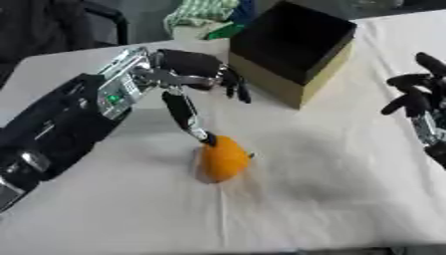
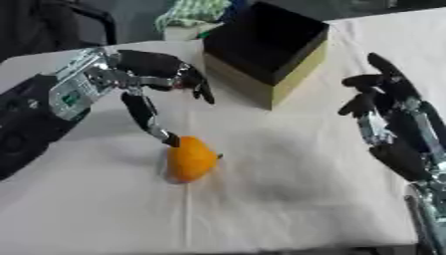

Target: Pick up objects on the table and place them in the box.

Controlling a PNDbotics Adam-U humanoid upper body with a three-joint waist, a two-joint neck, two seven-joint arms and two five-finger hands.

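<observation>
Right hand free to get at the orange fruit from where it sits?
Probably yes. The right hand hangs open at the right side, and only bare white tablecloth lies between it and the orange fruit. The left hand already touches the fruit's top with one digit.

box (image 1: pixel 300 74): no print or logo I can read on its tan sides or dark top
orange fruit (image 1: pixel 224 158): no sticker, no writing
left hand (image 2: pixel 161 74): no lettering on it that I can make out
left arm (image 1: pixel 115 97): there's a small green spot on the silver panel, looks like a light, but no characters around it that I can read
right hand (image 2: pixel 388 107): black and silver, no markings legible
tablecloth (image 1: pixel 331 189): plain white, nothing printed
green checked cloth (image 1: pixel 198 12): just the pattern, no words
</observation>
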